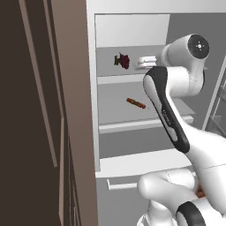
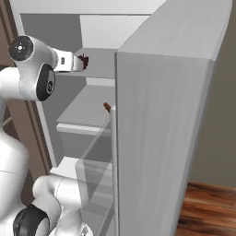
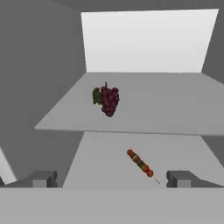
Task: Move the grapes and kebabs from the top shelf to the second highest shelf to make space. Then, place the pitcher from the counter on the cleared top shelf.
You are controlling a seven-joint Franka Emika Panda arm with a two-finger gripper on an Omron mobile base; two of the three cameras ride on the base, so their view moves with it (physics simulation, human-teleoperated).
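grapes next

inside the open white fridge, the shelves are flat and grey. the grapes (image 3: 106, 100) sit on the top shelf (image 3: 175, 109), toward its left side. in the hand view they are at about 11 o'clock from the middle. the kebabs (image 3: 140, 163) lie one shelf down, on the second shelf (image 3: 96, 162), at about 5 o'clock from the grapes. so the kebabs look done, and the grapes still need to come down.

the gripper (image 3: 109, 179) is up by the front edge of the top shelf. its jaws are wide apart and hold nothing. the grapes are well apart from it, farther back on the shelf. in the left base view the grapes (image 1: 123, 60) are at 9 o'clock from the hand.

i think the step now is reaching for the grapes. the next move needs the hand to go in and a little to the left, until the bunch sits between the fingers (image 3: 42, 178). then the jaws should close softly, since grapes can squash or roll. the pitcher comes after that.
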